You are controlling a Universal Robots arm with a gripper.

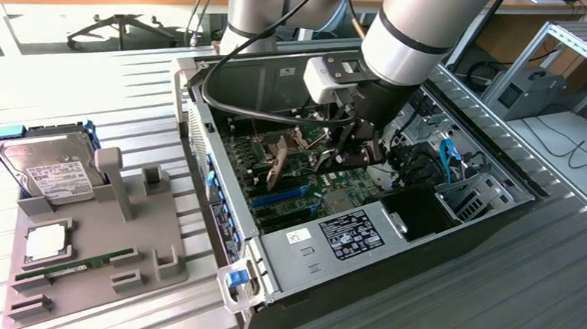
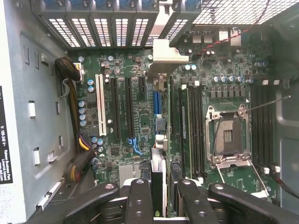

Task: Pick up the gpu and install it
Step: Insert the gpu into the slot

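Gpu (image 2: 160,163) edge-on between closed pincer (image 2: 159,198) fingers, above the motherboard (image 2: 140,116).

arm w/ tool (image 1: 358,154) inside open PC case (image 1: 299,265), gripping gpu (image 1: 288,158) above motherboard (image 1: 312,191)

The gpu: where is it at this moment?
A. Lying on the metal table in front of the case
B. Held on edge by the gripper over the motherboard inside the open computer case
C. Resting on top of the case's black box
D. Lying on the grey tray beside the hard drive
B: the gripper grips the gpu on edge above the motherboard, inside the open computer case.
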